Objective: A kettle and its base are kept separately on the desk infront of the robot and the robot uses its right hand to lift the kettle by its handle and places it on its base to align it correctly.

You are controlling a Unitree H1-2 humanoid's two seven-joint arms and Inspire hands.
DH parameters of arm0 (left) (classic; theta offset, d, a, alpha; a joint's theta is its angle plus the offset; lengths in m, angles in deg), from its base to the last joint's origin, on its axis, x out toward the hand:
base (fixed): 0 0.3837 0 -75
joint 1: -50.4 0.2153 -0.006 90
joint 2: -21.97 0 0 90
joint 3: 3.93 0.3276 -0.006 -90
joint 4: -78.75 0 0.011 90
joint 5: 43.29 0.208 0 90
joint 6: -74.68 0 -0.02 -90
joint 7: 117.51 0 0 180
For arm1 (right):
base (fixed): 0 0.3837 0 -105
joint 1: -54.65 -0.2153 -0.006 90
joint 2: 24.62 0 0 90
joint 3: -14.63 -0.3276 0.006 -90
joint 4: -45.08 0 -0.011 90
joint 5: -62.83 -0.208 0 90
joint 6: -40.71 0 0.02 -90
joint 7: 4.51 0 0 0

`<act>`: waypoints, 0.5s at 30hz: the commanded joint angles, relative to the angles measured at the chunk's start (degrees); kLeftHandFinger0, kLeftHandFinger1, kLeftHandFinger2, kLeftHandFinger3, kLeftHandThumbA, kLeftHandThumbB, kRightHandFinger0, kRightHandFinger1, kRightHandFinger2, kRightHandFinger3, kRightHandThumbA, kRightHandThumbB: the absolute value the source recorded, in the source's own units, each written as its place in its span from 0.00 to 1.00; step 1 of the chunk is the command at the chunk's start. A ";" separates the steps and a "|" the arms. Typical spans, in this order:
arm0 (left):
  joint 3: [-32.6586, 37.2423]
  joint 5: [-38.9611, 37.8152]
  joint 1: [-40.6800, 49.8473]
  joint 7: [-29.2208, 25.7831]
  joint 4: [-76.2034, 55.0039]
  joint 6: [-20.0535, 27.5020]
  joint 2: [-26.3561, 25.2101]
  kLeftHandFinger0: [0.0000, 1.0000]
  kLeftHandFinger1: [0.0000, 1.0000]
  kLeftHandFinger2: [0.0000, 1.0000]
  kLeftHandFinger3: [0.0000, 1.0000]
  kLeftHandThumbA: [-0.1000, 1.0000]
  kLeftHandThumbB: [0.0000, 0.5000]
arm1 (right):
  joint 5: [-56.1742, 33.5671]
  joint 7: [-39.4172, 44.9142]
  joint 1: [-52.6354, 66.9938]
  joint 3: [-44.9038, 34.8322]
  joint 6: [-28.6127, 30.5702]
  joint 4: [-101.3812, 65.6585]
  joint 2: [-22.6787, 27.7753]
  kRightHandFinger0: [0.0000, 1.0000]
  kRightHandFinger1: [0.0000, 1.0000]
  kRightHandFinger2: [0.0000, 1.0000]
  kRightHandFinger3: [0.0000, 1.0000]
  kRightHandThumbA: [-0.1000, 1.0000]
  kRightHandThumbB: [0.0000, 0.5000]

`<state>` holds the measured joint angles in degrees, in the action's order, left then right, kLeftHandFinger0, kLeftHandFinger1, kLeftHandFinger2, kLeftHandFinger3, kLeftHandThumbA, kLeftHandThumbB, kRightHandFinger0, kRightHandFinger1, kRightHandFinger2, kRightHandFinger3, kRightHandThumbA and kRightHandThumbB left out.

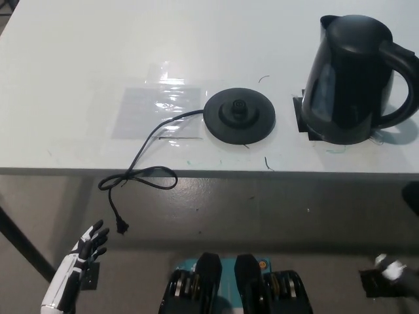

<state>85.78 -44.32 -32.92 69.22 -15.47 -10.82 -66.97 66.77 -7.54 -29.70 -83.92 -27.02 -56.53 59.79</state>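
Kettle: you see the black kettle (357, 78) standing upright near the bench's right edge, closer to the near edge, its handle turned to the right and its spout toward the far left.
Base: the round black base (239, 116) lies flat near the middle of the bench, closer to the near edge, with its raised centre stud facing up; it sits well apart from the kettle, to the kettle's left.
Cord: the black cord (141, 163) runs from the base's left side, crosses the near edge of the bench, loops below it and hangs down, ending in a plug (122, 227).
Tape: a clear, shiny patch of tape (163, 98) lies on the bench just left of the base, and the cord passes over its near corner.
Bench: the white bench (78, 78) carries the kettle and the base; you can spot a few small dark marks near its near edge.
Left hand: the white left hand (88, 245) hangs low at the lower left, below the bench's near edge, its fingers spread and holding nothing.
Right hand: at the lower right corner you see only a small part of the right hand (389, 271), below the bench; you cannot tell whether it is spread or closed.
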 commanded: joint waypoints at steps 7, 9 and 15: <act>0.16 -0.49 0.52 1.95 -1.08 3.19 -0.85 1.00 1.00 1.00 1.00 1.00 0.65 | -8.20 -0.67 -14.32 -6.44 -5.74 -2.36 6.25 1.00 1.00 1.00 1.00 1.00 0.68; 0.18 -0.29 0.85 1.90 -0.86 3.25 -0.71 1.00 1.00 1.00 1.00 1.00 0.66 | -9.19 -0.12 -16.90 -6.90 -7.48 -0.61 7.10 1.00 1.00 1.00 1.00 1.00 0.66; 0.32 -0.17 0.52 2.04 0.33 4.41 -0.66 1.00 1.00 1.00 1.00 1.00 0.66 | -9.82 1.64 -24.69 -6.12 -11.65 7.94 9.76 1.00 1.00 1.00 1.00 1.00 0.62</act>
<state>85.89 -44.37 -32.09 70.08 -15.25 -9.58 -66.94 59.52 -7.27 -50.22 -89.74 -34.37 -51.52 67.17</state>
